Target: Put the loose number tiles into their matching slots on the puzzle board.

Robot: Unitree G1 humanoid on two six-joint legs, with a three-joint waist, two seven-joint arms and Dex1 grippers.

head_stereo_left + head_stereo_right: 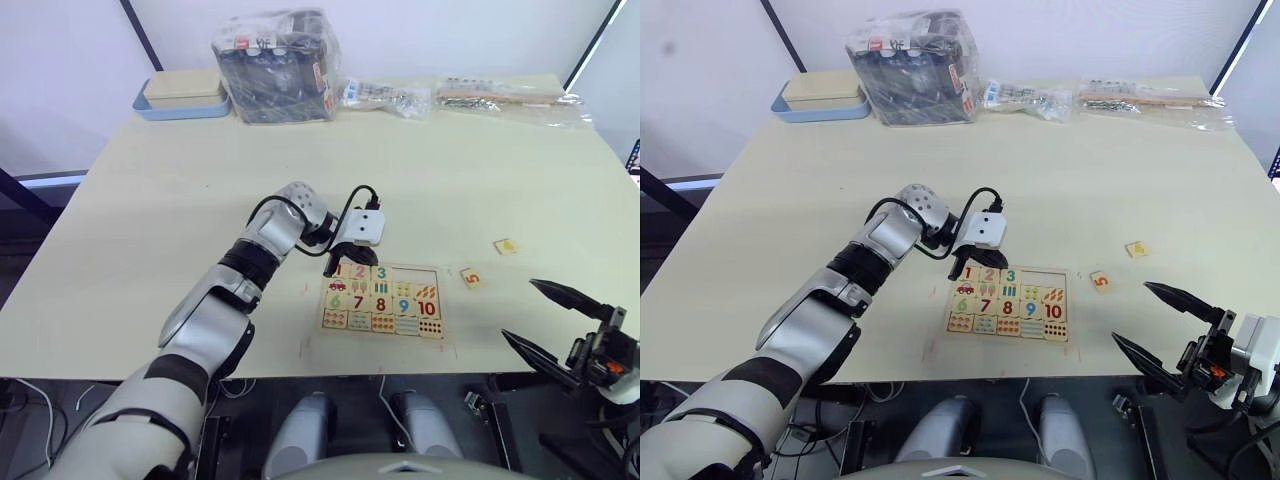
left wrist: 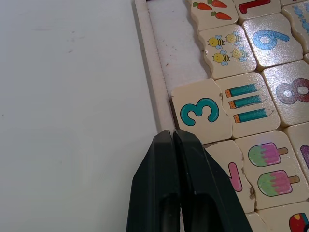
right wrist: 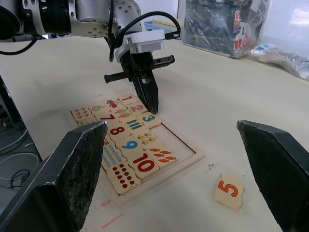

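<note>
Head views: puzzle board flat on the desk, near front edge. Tiles 1, 2, 3 seated in far row; two slots beyond 3 bare. Left claw clenched, gripping nothing, tips down at far rim near tile 2. Tile 5 loose just right of board; another loose tile farther right, numeral not legible. Right claw released, empty, low at front right, well apart from both tiles.

Left wrist view: clenched fingertips right beside tile 3, at inner side of rim. Risk: sideways push lifting 3 or 2 out of seat, or sliding whole board, since nothing pins it.

Right wrist view: fingers wide apart, tile 5 lying flat between and ahead. Risk: thin flat tile skidding off under pinch rather than lifting. Risk also of seating 5 in nearer bare slot meant for 4.
</note>
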